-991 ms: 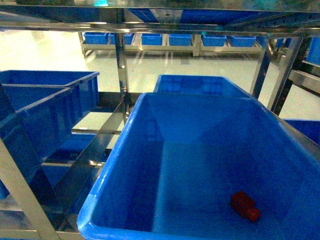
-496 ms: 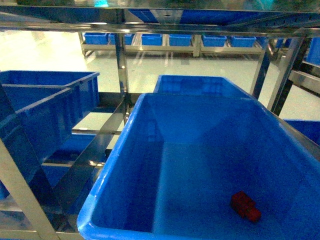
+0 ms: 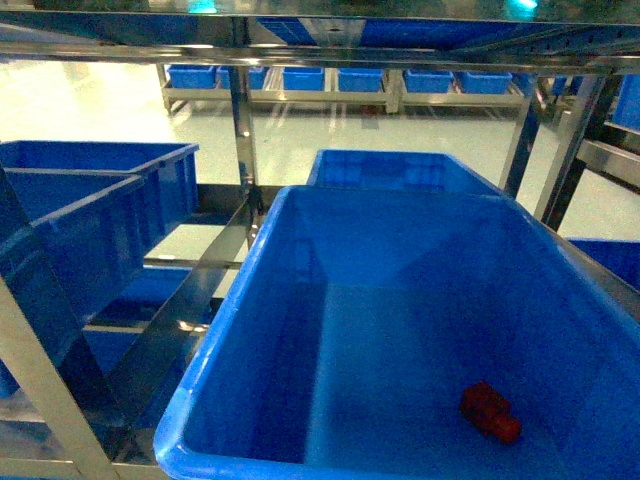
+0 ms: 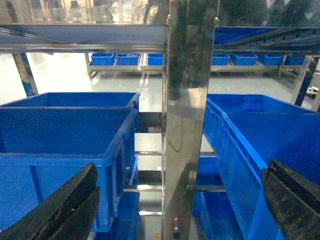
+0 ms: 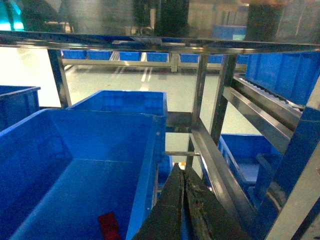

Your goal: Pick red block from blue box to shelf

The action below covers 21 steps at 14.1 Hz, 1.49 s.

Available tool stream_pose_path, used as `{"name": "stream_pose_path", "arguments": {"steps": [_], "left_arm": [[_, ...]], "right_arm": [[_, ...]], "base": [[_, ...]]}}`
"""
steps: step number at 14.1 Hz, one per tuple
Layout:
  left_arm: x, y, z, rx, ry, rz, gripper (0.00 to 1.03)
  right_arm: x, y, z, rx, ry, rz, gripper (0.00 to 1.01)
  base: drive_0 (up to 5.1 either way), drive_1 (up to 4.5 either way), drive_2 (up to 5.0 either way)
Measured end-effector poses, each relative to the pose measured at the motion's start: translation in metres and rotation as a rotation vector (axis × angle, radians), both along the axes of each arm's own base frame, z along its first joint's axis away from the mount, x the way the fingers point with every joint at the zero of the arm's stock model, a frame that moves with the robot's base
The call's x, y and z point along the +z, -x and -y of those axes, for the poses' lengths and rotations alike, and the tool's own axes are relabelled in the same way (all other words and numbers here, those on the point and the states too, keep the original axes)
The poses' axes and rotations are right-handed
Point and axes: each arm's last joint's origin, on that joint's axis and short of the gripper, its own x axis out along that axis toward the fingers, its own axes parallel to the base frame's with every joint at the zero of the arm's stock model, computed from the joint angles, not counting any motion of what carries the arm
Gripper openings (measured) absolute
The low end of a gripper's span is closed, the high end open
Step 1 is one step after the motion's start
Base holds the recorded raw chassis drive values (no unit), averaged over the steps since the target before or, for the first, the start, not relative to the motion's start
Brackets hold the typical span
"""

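The red block (image 3: 490,411) lies on its side on the floor of the blue box (image 3: 205,395), toward the front right corner. The box is a smooth-walled bin standing on a tier of the stainless-steel shelf (image 3: 243,130). Neither gripper shows in the head view. In the right wrist view my right gripper (image 5: 182,171) is shut with nothing in it, hanging just outside the box's right rim (image 5: 147,165), and the red block (image 5: 109,225) shows below and to its left. My left gripper (image 4: 181,170) is open wide and empty, facing a shelf upright (image 4: 187,125).
Dark blue crates (image 3: 95,200) stand on the shelf to the left, and another blue crate (image 3: 400,168) is behind the box. A steel crossbeam (image 3: 320,55) runs overhead. Slanted shelf rails (image 5: 220,170) lie right of the box. A far rack holds several blue bins (image 3: 360,78).
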Motion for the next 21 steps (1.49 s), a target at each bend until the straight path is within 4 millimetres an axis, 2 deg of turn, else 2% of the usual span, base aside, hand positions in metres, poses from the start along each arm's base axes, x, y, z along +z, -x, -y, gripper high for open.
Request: {"name": "stream_pose_path", "arguments": {"steps": [5,7,14,15,19,20,21], "left_arm": [[0.0,0.0,0.0,0.0,0.0,0.0,0.98],[0.0,0.0,0.0,0.002,0.0,0.0,0.98],[0.0,0.0,0.0,0.0,0.0,0.0,0.98],[0.0,0.0,0.0,0.0,0.0,0.0,0.98],[0.0,0.0,0.0,0.0,0.0,0.0,0.98],[0.0,0.0,0.0,0.0,0.0,0.0,0.98],[0.0,0.0,0.0,0.0,0.0,0.0,0.98]], "right_arm": [[-0.004,0.008,0.0,0.0,-0.003,0.016,0.01],[-0.008,0.018,0.0,0.0,-0.003,-0.003,0.01],[-0.007,0.019,0.0,0.0,-0.003,0.008,0.01],[-0.007,0.019,0.0,0.0,-0.003,0.008,0.08],[-0.007,0.019,0.0,0.0,-0.003,0.008,0.59],[-0.007,0.019,0.0,0.0,-0.003,0.008,0.84],[-0.007,0.019,0.0,0.0,-0.003,0.008,1.0]], "base": [[0.0,0.0,0.0],[0.0,0.0,0.0],[0.0,0.0,0.0],[0.0,0.0,0.0],[0.0,0.0,0.0],[0.0,0.0,0.0],[0.0,0.0,0.0]]}}
